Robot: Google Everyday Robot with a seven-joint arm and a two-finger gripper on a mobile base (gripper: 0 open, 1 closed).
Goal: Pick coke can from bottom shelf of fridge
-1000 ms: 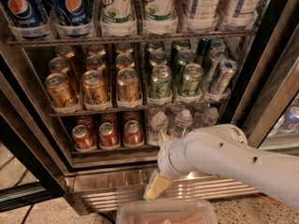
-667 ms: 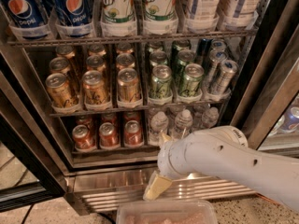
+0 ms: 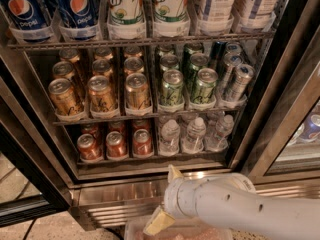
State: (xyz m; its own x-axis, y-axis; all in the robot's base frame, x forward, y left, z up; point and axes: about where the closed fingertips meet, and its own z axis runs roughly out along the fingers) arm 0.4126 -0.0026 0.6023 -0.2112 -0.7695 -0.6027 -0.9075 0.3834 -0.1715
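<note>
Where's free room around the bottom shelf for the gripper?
Free: the steel sill fronting the bottom shelf, and the slim gap above the coke cans under the gold cans' rack. Crowded: coke cans and water bottles fill every lane. The gripper sits open below the sill.

Blue bottles (image 3: 24, 6): "pepsi" in white under a round red, white and blue logo, top rack, left.
White-and-green bottles (image 3: 125, 4): big green "UP"; the smaller print below is illegible.
Pale bottles (image 3: 215, 4): dark print, too small to read.
Gold cans (image 3: 101, 94): dark script, illegible.
Red cans (image 3: 116, 145): lettering illegible.
Gripper (image 3: 165, 198): low before the fridge (image 3: 115, 194) base, fingers spread apart.
</note>
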